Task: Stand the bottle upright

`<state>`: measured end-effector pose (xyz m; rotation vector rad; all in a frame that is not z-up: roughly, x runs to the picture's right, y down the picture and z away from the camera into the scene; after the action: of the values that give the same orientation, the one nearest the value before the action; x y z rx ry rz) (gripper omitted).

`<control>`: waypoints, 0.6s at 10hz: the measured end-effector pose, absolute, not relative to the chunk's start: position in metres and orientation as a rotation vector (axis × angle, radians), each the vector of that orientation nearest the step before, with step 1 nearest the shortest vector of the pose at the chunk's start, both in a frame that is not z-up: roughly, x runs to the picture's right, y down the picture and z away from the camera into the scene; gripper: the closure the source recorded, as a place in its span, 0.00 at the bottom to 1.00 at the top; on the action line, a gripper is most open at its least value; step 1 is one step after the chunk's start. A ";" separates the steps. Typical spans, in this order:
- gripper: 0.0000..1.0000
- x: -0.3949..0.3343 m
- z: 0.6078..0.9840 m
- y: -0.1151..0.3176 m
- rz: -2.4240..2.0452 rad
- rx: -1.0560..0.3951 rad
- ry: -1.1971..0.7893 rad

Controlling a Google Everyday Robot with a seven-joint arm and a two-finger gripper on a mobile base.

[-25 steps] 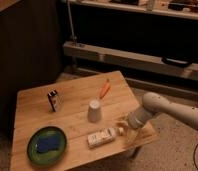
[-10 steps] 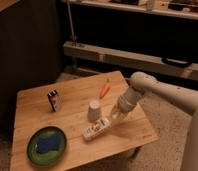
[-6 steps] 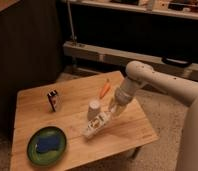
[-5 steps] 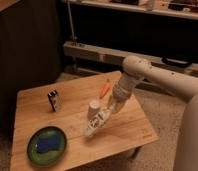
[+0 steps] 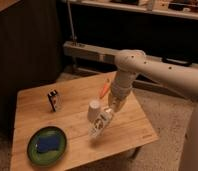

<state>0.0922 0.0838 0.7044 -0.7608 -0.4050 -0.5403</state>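
Above the table (image 5: pixel 137 131), the gripper (image 5: pixel 111 113) clamps the bottle (image 5: pixel 100 124), tilted, beside the upturned cup (image 5: pixel 94 110). Set down crooked or released early, the bottle could topple or knock the cup.

Dim, warm light on table (image 5: pixel 37 105); upper frame near black. Soft, blurry throughout. Gripper (image 5: pixel 111 112) mid-frame, shadow perhaps beneath.

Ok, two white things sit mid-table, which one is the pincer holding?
The bottle, the slim tilted one with a printed label, shut in the pincer at its upper end. The white cup stands upside down beside it, not held.
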 end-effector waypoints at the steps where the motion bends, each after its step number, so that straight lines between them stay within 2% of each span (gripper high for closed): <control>1: 1.00 0.095 0.699 0.085 -0.559 -0.746 -0.363; 6: 1.00 0.105 0.692 0.096 -0.618 -0.695 -0.217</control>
<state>0.1054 0.0964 0.6920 -0.6950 -0.2166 -0.6185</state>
